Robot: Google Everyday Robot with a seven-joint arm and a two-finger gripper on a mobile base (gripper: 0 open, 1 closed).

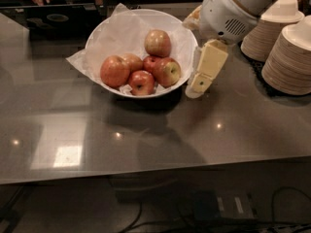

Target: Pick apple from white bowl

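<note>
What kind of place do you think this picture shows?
Probably a café or office kitchen counter: stacks of paper dishes stand on the grey countertop near a white bowl of apples. The gripper hangs between that bowl and the stacks.

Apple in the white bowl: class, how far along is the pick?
Done: nothing yet; the apple lies in the white bowl among other apples. In hand: the gripper hangs just outside the bowl's right rim, holding nothing. Left: reach in, grasp, lift.
</note>
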